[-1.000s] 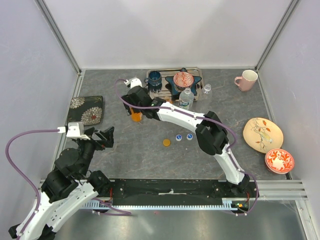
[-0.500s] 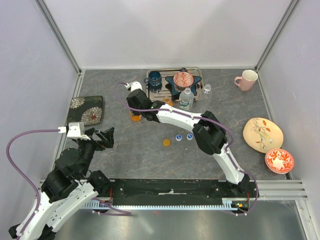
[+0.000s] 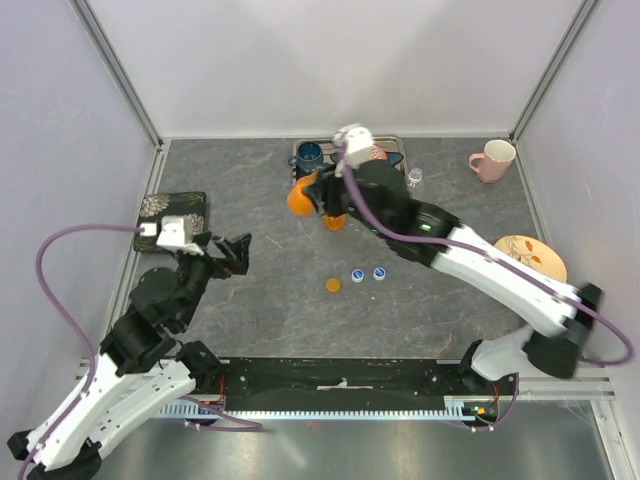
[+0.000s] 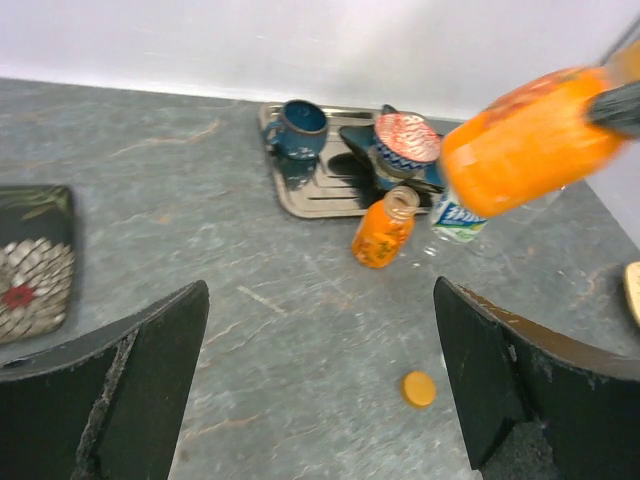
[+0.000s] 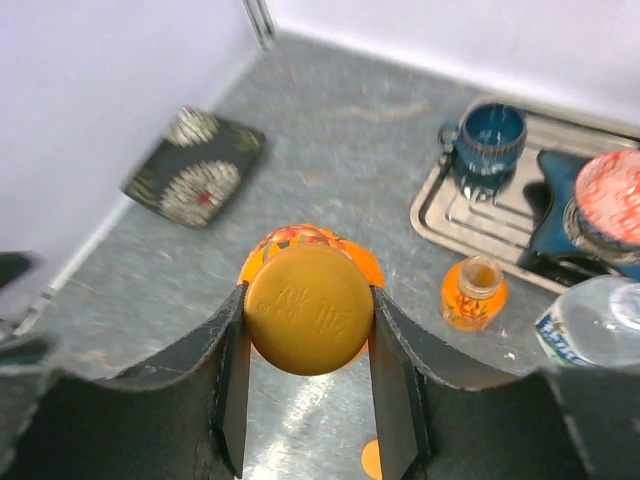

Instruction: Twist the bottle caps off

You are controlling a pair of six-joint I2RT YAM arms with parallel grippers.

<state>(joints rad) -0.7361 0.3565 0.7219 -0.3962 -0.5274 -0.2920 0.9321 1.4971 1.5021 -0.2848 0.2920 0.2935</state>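
At the far left a dark floral dish (image 3: 165, 205) lies flat on the tabletop (image 3: 260, 300). Just right of it the left hand (image 3: 235, 255) hangs over bare tabletop, its fingers (image 4: 130, 380) spread wide with nothing between them.

Further right, the right hand (image 3: 312, 195) is clamped on a capped orange bottle (image 3: 297, 198). The bottle is held in the air on its side, clear of the tabletop. In the right wrist view the two fingers (image 5: 232, 370) press against either side of its orange cap (image 5: 308, 310) (the cap is on the bottle).

Just right of the held bottle, a second orange bottle (image 3: 333, 221) stands upright on the tabletop with its mouth open. It is just in front of the metal tray (image 4: 310, 198) that carries the blue mug (image 3: 308, 155).

Nearer the arm bases a loose orange cap (image 3: 332, 285) lies flat. Right of it a blue cap (image 3: 357, 274) and a second blue cap (image 3: 379, 272) lie side by side, pale insides up.

The labelled water bottle (image 5: 590, 335) stands just right of the open orange bottle. A small clear bottle (image 3: 414, 178) stands by the tray's right end. A pink mug (image 3: 493, 160) sits at the far right.
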